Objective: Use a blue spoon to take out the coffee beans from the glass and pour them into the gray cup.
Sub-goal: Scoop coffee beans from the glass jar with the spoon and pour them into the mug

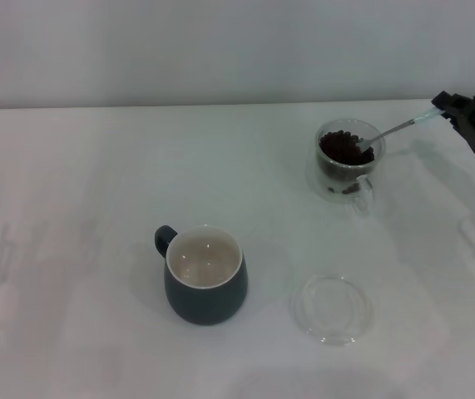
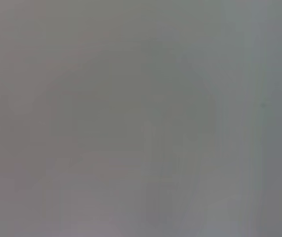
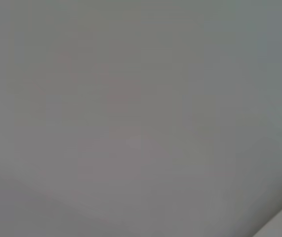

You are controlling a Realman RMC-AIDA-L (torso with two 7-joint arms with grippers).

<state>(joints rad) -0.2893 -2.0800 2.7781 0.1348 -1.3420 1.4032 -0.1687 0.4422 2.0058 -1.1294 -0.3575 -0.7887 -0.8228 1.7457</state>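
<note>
The glass (image 1: 347,166) stands at the back right of the white table, holding a heap of coffee beans (image 1: 342,148). The blue spoon (image 1: 395,129) slants into it, its metal bowl among the beans and its pale handle held at the far right by my right gripper (image 1: 443,106), which is shut on it. The gray cup (image 1: 205,274) stands front centre with its cream inside bare and its handle to the left. My left gripper is out of view. Both wrist views show only blank grey.
A flat clear glass saucer (image 1: 333,308) lies right of the gray cup, in front of the glass. The white table (image 1: 71,208) ends at a pale wall behind.
</note>
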